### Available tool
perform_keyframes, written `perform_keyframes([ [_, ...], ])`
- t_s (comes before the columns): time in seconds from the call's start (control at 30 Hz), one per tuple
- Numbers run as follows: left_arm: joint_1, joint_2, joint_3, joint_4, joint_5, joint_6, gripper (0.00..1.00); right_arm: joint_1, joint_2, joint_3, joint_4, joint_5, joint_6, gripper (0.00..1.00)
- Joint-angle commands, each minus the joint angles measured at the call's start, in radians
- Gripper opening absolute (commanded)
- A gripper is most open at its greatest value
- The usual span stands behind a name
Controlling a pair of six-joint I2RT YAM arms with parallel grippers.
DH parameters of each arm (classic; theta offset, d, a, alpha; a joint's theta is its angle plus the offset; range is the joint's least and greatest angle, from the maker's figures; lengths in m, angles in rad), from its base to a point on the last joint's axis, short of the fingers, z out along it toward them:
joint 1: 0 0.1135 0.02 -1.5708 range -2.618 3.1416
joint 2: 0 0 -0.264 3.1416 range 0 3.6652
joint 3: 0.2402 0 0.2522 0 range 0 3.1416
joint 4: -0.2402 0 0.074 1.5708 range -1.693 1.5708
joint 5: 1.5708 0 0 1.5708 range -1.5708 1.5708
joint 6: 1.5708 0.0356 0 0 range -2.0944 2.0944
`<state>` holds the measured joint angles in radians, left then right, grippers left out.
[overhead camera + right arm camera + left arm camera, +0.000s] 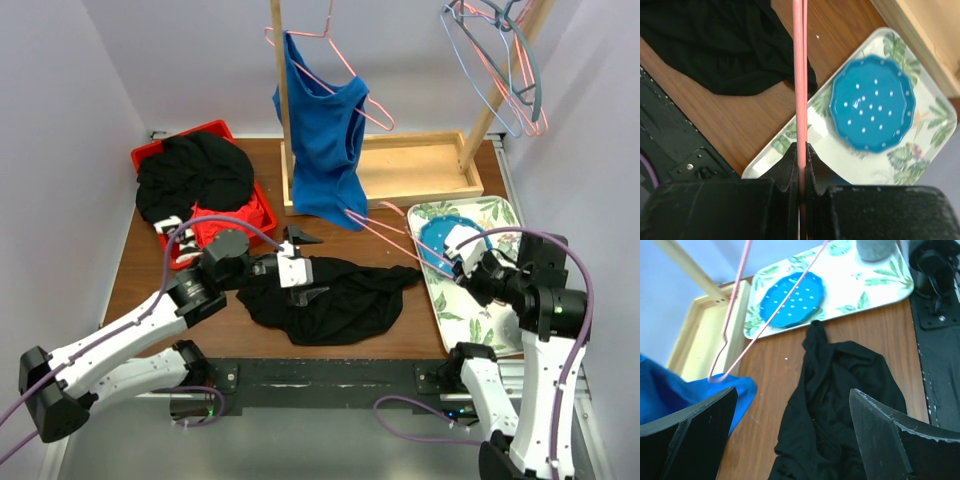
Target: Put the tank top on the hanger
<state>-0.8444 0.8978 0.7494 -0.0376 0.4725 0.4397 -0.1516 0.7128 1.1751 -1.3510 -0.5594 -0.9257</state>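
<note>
The black tank top lies crumpled on the wooden table, in front of the arms' bases. My left gripper hovers over its left part, open wide, with the fabric showing between the two black fingers. The thin pink hanger stretches high over the table from the blue top's hem toward the tray. My right gripper is shut on its wire. In the right wrist view the jaws pinch the pink wire, with the tank top to the upper left.
A red bin at back left holds a black garment heap. A blue top hangs on a pink hanger on the wooden rack. A leaf-patterned tray with a blue plate sits at right. Spare hangers hang top right.
</note>
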Motion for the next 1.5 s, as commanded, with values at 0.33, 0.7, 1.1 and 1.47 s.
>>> perform_keyframes([
  [0.33,0.005,0.108,0.062,0.107,-0.037,0.105,1.00,0.191,0.201,-0.046,-0.195,-0.256,-0.335,0.00],
  [0.7,0.004,0.151,0.036,0.076,0.043,0.044,0.68,0.267,0.258,-0.111,-0.178,-0.352,-0.426,0.00],
  [1.1,0.004,0.247,0.021,0.022,0.212,-0.279,0.00,0.351,0.368,-0.120,-0.079,-0.436,-0.365,0.57],
  [1.47,0.002,0.225,-0.047,0.191,0.161,-0.432,0.00,0.580,0.714,0.147,-0.103,-0.599,-0.285,0.49],
])
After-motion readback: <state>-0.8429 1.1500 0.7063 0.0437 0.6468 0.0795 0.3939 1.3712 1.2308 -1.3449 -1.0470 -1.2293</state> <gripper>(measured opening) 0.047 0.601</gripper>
